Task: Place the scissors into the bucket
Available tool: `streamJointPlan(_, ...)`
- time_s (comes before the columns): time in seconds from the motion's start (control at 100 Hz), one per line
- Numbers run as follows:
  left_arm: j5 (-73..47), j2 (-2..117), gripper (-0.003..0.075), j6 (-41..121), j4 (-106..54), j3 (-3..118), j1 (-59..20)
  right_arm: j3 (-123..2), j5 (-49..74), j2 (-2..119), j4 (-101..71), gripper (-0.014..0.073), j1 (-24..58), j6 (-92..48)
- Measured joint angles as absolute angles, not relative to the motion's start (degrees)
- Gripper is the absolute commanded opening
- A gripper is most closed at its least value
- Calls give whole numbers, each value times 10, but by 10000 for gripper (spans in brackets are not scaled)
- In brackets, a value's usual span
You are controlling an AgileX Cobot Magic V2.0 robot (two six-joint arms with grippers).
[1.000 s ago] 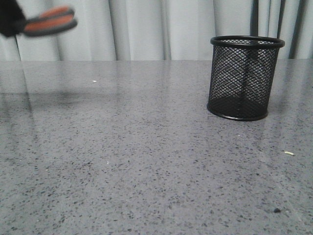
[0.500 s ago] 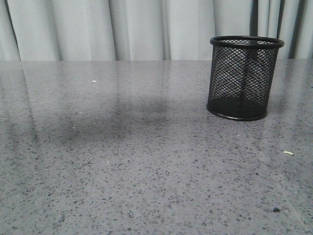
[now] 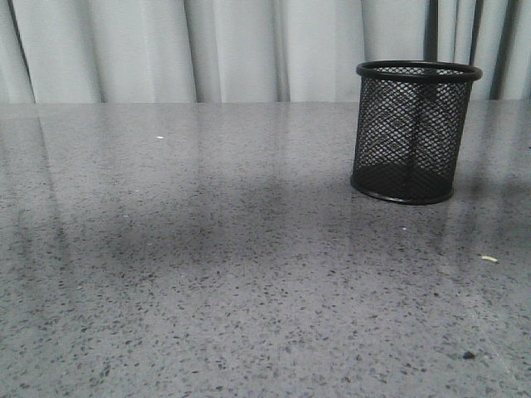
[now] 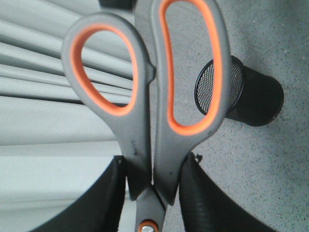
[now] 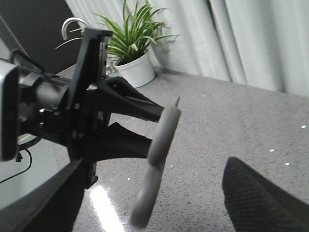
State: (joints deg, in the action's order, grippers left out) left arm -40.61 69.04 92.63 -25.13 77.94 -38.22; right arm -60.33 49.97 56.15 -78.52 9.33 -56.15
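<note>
My left gripper [image 4: 153,181] is shut on the scissors [image 4: 145,121], gripping the grey handles just above the orange pivot. The orange-lined finger loops point away from it. The black mesh bucket [image 4: 251,99] stands on the table beyond and below the scissors, its mouth partly hidden by one handle. In the front view the bucket [image 3: 417,133] stands upright at the right, and no gripper or scissors show there. The right wrist view shows the left gripper [image 5: 154,130] holding the scissors [image 5: 157,159] edge-on in the air. My right gripper [image 5: 154,203] is wide open and empty, facing them.
The table is grey speckled stone [image 3: 207,274] with a pale curtain [image 3: 232,50] behind it. A potted plant [image 5: 137,67] stands at the table's far side in the right wrist view. A small pale scrap [image 3: 489,259] lies near the bucket.
Earlier the scissors and left gripper showed at the front view's top left; they have left that view. Their shadow on the table has moved rightward toward the bucket.
</note>
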Motion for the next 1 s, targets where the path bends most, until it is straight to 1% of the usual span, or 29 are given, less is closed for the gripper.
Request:
streamJointPlan(0.17,-403,686,168,926,-255,779,-384,-626,449,626,-777,528,161,-561)
streamJointPlan(0.2,-402,685,168,926,-255,779,-384,-630,441,635,-776,517,173,-561)
streamJointPlan(0.25,-401,683,168,926,-255,779,-384,-636,428,651,-776,462,187,-561)
streamJointPlan(0.27,-401,682,168,926,-255,779,-384,-638,424,658,-776,420,193,-561)
streamJointPlan(0.29,-401,680,168,926,-256,779,-384,-639,420,664,-776,343,197,-561)
streamJointPlan(0.32,-401,679,168,926,-256,779,-384,-643,418,671,-778,269,200,-561)
streamJointPlan(0.33,-401,678,168,926,-256,779,-384,-643,418,673,-780,215,202,-561)
streamJointPlan(0.34,-401,678,168,926,-256,779,-384,-644,418,676,-780,186,203,-561)
streamJointPlan(0.35,-400,678,168,926,-256,779,-384,-646,418,677,-781,126,203,-561)
streamJointPlan(0.36,-401,678,168,926,-256,779,-384,-645,418,681,-781,95,205,-561)
streamJointPlan(0.37,-401,677,168,926,-256,779,-384,-647,418,682,-782,34,205,-560)
streamJointPlan(0.39,-399,677,168,926,-256,779,-384,-648,418,686,-785,-26,206,-559)
streamJointPlan(0.4,-399,675,168,926,-253,779,-384,-648,421,687,-787,-79,206,-559)
streamJointPlan(0.43,-397,674,169,926,-251,778,-384,-650,422,690,-792,-62,207,-558)
streamJointPlan(0.53,-395,671,189,926,-246,774,-384,-652,435,693,-805,-63,210,-557)
streamJointPlan(0.65,-395,656,270,926,-265,774,-384,-655,436,694,-811,-62,211,-556)
streamJointPlan(0.76,-389,624,267,926,-323,774,-385,-661,421,700,-790,-62,211,-541)
streamJointPlan(0.81,-388,607,242,926,-352,774,-385,-673,419,701,-760,-62,207,-521)
streamJointPlan(0.85,-387,592,202,926,-372,774,-385,-685,424,701,-734,-62,203,-497)
streamJointPlan(0.9,-384,572,133,920,-390,774,-385,-706,441,701,-692,-62,194,-463)
streamJointPlan(0.98,-381,533,-11,876,-398,775,-385,-757,489,701,-601,-62,177,-402)
streamJointPlan(0.99,-380,530,-22,865,-398,775,-385,-762,501,701,-592,-62,173,-390)
streamJointPlan(1.0,-380,526,-17,859,-398,775,-385,-772,507,701,-574,-62,171,-384)
